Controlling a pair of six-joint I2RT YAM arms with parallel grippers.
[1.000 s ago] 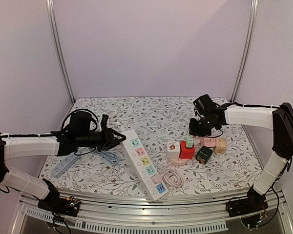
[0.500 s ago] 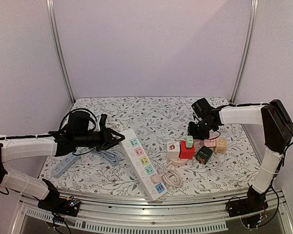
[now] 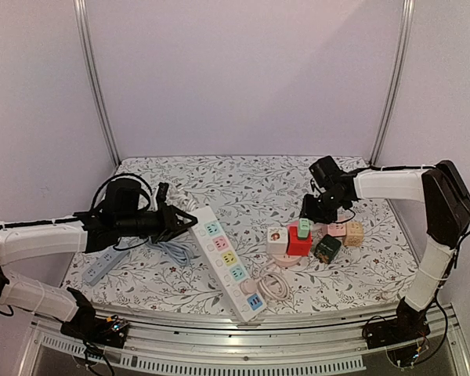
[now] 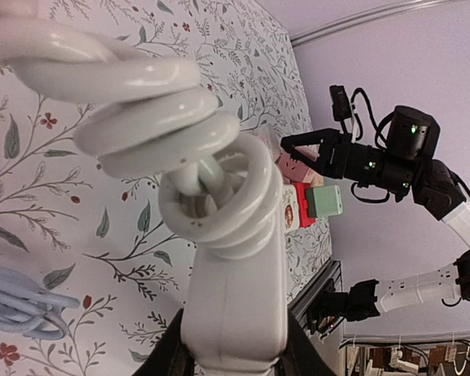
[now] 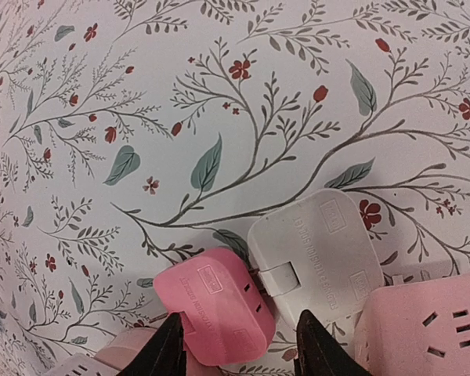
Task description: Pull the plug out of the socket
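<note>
My left gripper (image 3: 180,222) is shut on the cord end of the white power strip (image 3: 229,260). In the left wrist view that end (image 4: 235,313) sits between the jaws, with the coiled white cord (image 4: 188,157) just beyond. A green plug (image 3: 304,227) stands in the red socket cube (image 3: 300,244). My right gripper (image 3: 314,210) hovers behind it, open. In the right wrist view a pink plug (image 5: 219,305) and a white plug (image 5: 317,251) lie flat on the cloth, the pink one between the spread fingers (image 5: 168,345), untouched.
Beside the red cube sit a white cube (image 3: 278,237), a dark green cube (image 3: 327,248), a pink cube (image 3: 337,229) and a beige cube (image 3: 353,233). A coiled cord (image 3: 274,286) lies near the strip's front end. A grey power strip (image 3: 102,269) lies at the left.
My right gripper's jaws have spread apart and its wrist shifted slightly left. The left gripper kept its grip on the white strip, which barely moved.
</note>
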